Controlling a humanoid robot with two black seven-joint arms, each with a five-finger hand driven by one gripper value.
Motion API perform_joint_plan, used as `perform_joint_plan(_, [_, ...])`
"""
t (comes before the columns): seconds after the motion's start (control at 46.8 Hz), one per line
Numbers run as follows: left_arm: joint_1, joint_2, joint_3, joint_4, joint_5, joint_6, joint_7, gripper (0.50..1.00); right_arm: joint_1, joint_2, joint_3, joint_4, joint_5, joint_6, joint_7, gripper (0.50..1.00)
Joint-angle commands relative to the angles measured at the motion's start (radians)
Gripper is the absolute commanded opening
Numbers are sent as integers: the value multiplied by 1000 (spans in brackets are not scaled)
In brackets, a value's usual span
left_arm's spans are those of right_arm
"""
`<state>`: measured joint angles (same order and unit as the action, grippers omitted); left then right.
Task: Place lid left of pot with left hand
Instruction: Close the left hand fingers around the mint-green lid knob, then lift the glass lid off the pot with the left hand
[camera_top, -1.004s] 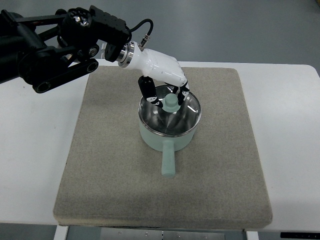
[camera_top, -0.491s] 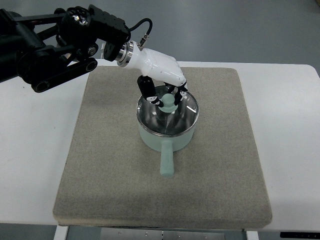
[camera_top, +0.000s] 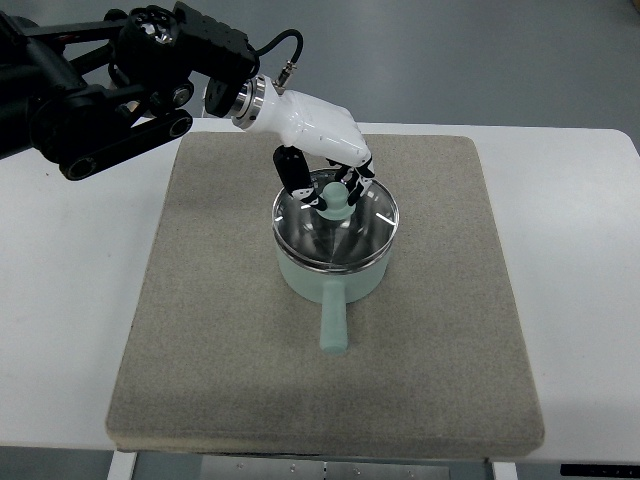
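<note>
One robot hand (camera_top: 322, 172) shows in the top view, the left one, its white shell reaching in from the black arm (camera_top: 110, 85) that enters at the upper left. Its dark fingers (camera_top: 293, 172) curl down around the knob (camera_top: 334, 196) of the lid (camera_top: 335, 222), with one finger on the knob's left and the others on its far and right side, so the robot hand is clenched on the knob.

The lid is a round pane of clear glass with a thin metal rim, and its knob is pale mint green, rounded on top. Through the glass the shiny steel inside of the pot (camera_top: 333, 262) can be seen. The lid lies over the mouth of the pot and appears slightly tilted; whether its rim still touches the pot's rim all the way round cannot be told from this steep view.

The pot is small, with a pale mint green wall and a straight handle (camera_top: 333, 322) of the same colour that points toward the near edge of the picture. It stands upright a little beyond the middle of a grey-beige felt mat (camera_top: 200, 330), a rounded square that covers most of the white table (camera_top: 60, 300). The mat to the left of the pot is bare fabric. A black cable (camera_top: 285, 55) loops above the wrist of the robot hand, near its silver collar (camera_top: 248, 100).
</note>
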<state>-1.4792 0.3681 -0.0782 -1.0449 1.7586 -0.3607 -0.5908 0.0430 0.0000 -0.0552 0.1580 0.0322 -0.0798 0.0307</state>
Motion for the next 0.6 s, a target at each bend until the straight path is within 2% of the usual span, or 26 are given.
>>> perform_joint_plan(0.0, [-3,2,0,-1,-1,0,0,500,0,0,0,0,0,0,0,921])
perform_joint_plan(0.577, [-6,3,-3,11,2,5,3,500,0,0,0,0,0,0,0,921])
